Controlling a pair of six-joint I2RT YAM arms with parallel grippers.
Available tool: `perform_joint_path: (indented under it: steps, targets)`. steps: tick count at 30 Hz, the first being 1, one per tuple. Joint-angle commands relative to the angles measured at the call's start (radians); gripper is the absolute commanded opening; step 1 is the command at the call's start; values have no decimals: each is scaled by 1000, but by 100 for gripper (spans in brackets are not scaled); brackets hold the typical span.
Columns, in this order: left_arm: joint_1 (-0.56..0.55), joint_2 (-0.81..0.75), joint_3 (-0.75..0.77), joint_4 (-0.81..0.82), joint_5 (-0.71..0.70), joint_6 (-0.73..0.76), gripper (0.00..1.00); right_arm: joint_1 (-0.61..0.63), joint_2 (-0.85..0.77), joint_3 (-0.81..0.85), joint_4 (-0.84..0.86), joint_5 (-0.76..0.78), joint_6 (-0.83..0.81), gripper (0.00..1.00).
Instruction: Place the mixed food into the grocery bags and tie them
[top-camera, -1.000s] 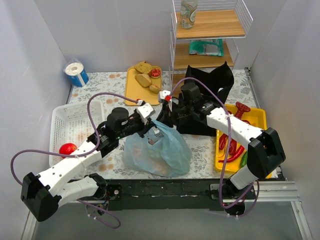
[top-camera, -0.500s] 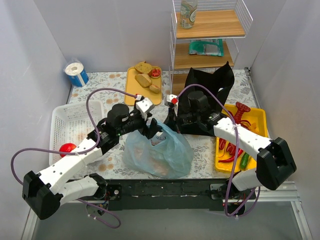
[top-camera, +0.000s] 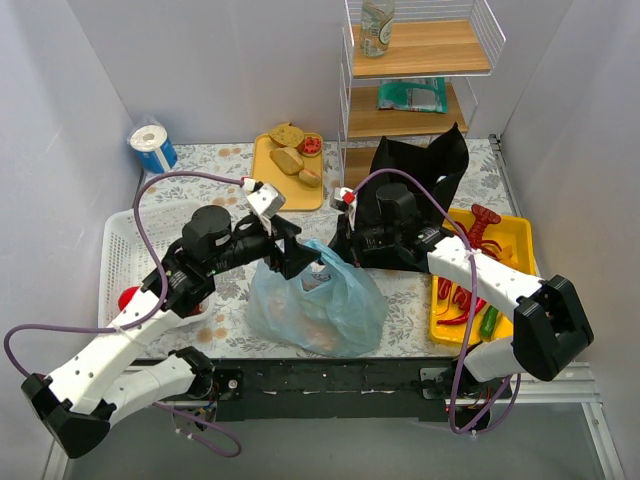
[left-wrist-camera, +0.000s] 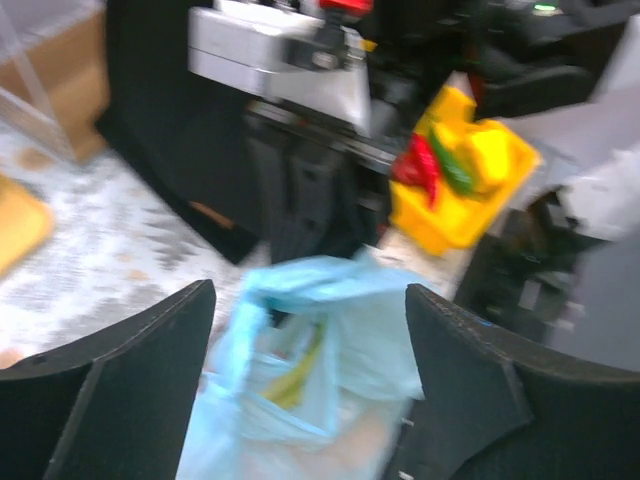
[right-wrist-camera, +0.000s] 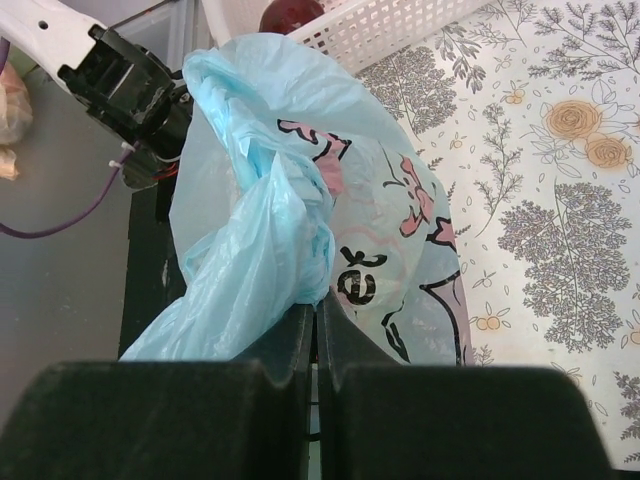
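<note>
Right wrist view, bottom centre: right fingers (right-wrist-camera: 180, 410) pressed together, pinching a twisted handle of the blue bag (right-wrist-camera: 390, 230). Left wrist view: left fingers (left-wrist-camera: 120, 380) spread wide, holding nothing, the bag showing between them. Black bag (top-camera: 430, 165) stands upper right of centre on the surface (top-camera: 215, 158).

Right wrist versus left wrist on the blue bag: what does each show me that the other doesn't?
Only the right wrist view: the right pincer shut on the gathered handle of the light-blue bag, plus the white basket beyond it. Only the left wrist view: the left pincer open wide over the bag's top, with the yellow tray and black bag behind. Both: the light-blue bag itself.
</note>
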Motion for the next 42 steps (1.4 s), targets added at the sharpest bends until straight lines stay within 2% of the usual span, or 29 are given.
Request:
perform_joint_path:
  steps: [1,3,7,12,18,25,35,36,42]
  targets:
    - [-3,-26,17,-132,228,-192,70,2,-26,23,-31,-44,11,1]
    - [-3,-58,-26,-148,248,-249,69,2,-23,37,-49,-52,9,1]
    - [-3,-95,-89,-195,202,-282,69,2,-23,43,-84,-52,-19,1]
    - [-3,-72,-128,-246,54,-285,70,1,-23,52,-103,-54,-22,1]
    - [-3,-57,-158,-145,-104,-297,70,2,-17,57,-109,-92,-22,1]
    - [-3,-52,-199,-11,-128,-289,63,2,21,90,-170,-158,-46,1]
    - [-3,-31,-230,81,-112,-292,38,2,26,89,-186,-161,-52,1]
    - [-3,-26,-228,78,-105,-292,33,2,24,89,-187,-161,-52,1]
    - [-3,-9,-230,76,-77,-297,26,2,23,95,-193,-156,-55,1]
